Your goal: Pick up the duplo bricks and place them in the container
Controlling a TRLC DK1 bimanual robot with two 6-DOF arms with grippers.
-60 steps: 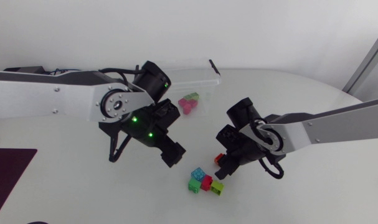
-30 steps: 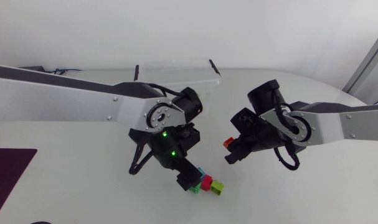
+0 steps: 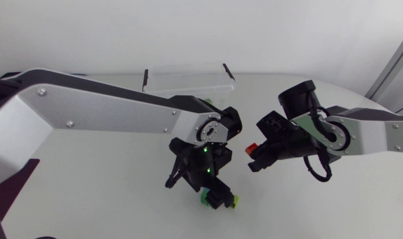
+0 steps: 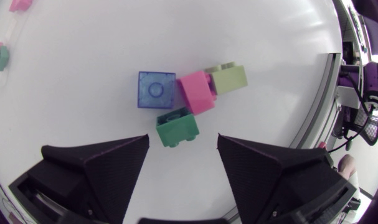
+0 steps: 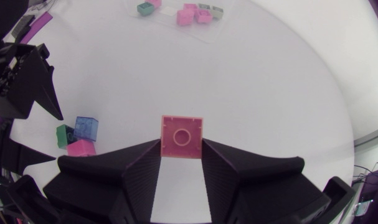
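Note:
Four duplo bricks lie clustered on the white table: blue [image 4: 155, 89], red [image 4: 197, 92], yellow-green [image 4: 228, 79] and green [image 4: 177, 127]. My left gripper [image 4: 182, 149] hangs right over them, open, with the green brick just ahead of the gap between its fingers. In the head view it covers most of the cluster; only the green brick [image 3: 205, 197] and yellow-green brick [image 3: 233, 201] peek out. My right gripper [image 5: 181, 155] is shut on another red brick [image 5: 182, 137], held above the table, to the right of the cluster [image 3: 251, 147]. The clear container [image 3: 188, 78] stands at the back.
Inside the container lie several bricks, pink ones [image 5: 187, 15] and a green one [image 5: 145, 7]. My left arm's long link [image 3: 108, 113] crosses the table's left half. A dark mat [image 3: 28, 174] lies at the left edge.
My left arm swung right and toward me from near the container to over the brick cluster, its fingers narrowing. My right gripper rose and moved back-right with the red brick.

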